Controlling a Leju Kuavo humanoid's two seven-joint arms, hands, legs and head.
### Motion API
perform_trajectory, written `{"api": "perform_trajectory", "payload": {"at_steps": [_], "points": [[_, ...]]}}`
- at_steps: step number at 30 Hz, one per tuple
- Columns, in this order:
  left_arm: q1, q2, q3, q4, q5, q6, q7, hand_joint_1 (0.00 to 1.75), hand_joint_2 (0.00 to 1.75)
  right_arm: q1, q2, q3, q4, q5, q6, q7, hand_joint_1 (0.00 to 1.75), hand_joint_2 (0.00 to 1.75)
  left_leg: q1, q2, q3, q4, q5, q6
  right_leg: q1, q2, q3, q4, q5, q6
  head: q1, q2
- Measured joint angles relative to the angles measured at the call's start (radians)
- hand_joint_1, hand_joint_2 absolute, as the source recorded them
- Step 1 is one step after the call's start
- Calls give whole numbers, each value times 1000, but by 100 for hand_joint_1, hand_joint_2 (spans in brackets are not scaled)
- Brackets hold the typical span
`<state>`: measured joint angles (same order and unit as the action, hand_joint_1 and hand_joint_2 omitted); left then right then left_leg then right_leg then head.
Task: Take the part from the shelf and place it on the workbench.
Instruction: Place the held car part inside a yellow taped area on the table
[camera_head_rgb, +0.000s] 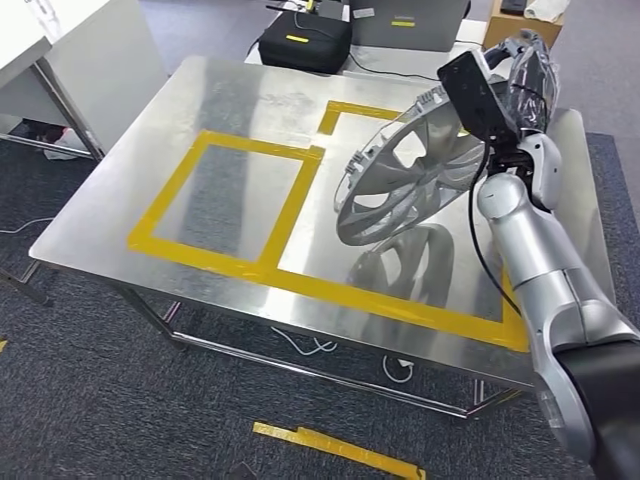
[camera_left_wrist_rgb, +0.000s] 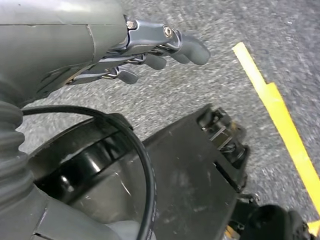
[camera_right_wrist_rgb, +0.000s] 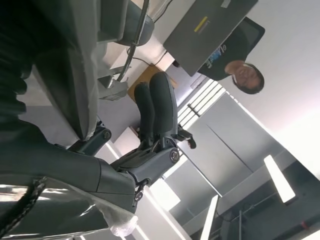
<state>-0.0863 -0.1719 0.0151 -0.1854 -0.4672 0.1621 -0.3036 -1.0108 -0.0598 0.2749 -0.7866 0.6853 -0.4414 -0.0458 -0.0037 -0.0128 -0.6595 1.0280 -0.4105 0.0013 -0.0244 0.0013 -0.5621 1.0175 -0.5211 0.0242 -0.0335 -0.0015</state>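
Observation:
A silver spoked wheel cover (camera_head_rgb: 404, 175), the part, hangs tilted above the right half of the steel workbench (camera_head_rgb: 226, 110). My right hand (camera_head_rgb: 521, 85) grips its far rim, and its lower edge hovers just over its own reflection. In the right wrist view the same hand's dark fingers (camera_right_wrist_rgb: 158, 107) curl over the grey edge of the part (camera_right_wrist_rgb: 64, 65). My left hand (camera_left_wrist_rgb: 151, 50) hangs beside my body over grey carpet, its fingers loosely extended and holding nothing.
Yellow tape (camera_head_rgb: 226, 260) marks two rectangles on the workbench. A black case (camera_head_rgb: 306, 40) and a grey laptop (camera_head_rgb: 404, 20) sit beyond the far edge, a white desk (camera_head_rgb: 68, 50) stands at the left. A person (camera_right_wrist_rgb: 241, 60) is nearby. Yellow floor tape (camera_head_rgb: 340, 448) lies in front.

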Motion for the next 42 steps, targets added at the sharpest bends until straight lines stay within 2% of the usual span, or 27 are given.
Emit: {"api": "perform_trajectory", "payload": {"at_steps": [1,9,15,17,20,24,33,37,42], "points": [[0,0,1,0,-1,0,2,0,175,-3,0,0,5,4,-2,3,175,175,0,0,1,-2,-3,-3,0,-1,1,-2,-1,-1,0,0],[-1,-1,5,0,-6,5,9,0,175,-9,0,3,32,31,-8,17,175,175,-1,-2,0,-1,-7,6,-1,-3,9,-18,3,8,0,0],[-1,-1,11,0,-15,9,10,0,175,-7,0,6,54,59,-52,14,175,175,-2,-2,1,-1,-6,11,-1,-3,9,-19,5,12,0,0],[-1,-1,12,0,-18,10,11,0,175,-2,0,2,56,44,-69,-3,175,175,-1,-2,1,-1,-5,11,-1,-3,9,-19,5,12,0,0],[-1,-2,13,0,-27,10,12,0,175,22,4,-21,46,-21,-115,-74,175,175,-1,-2,1,-1,-4,12,0,-4,9,-19,5,12,0,0],[-2,-4,15,0,-36,10,12,0,175,65,31,-50,1,-76,-153,-147,175,175,-1,-1,2,-1,-5,12,0,-1,9,-18,5,12,0,0],[-6,-9,19,0,-38,10,12,0,175,98,71,-54,-39,-69,-153,-136,175,175,0,-1,2,-2,-5,12,1,-3,9,-18,5,12,0,0],[-5,-9,26,0,-38,10,12,0,175,97,64,-53,-18,-26,-148,-85,175,175,0,0,2,-2,-5,12,0,-3,9,-18,5,12,0,0],[-3,-9,40,0,-37,12,7,0,175,117,11,-67,32,-23,-131,-99,175,175,0,-1,5,-2,-5,12,0,-3,12,-20,5,13,0,0]]}}
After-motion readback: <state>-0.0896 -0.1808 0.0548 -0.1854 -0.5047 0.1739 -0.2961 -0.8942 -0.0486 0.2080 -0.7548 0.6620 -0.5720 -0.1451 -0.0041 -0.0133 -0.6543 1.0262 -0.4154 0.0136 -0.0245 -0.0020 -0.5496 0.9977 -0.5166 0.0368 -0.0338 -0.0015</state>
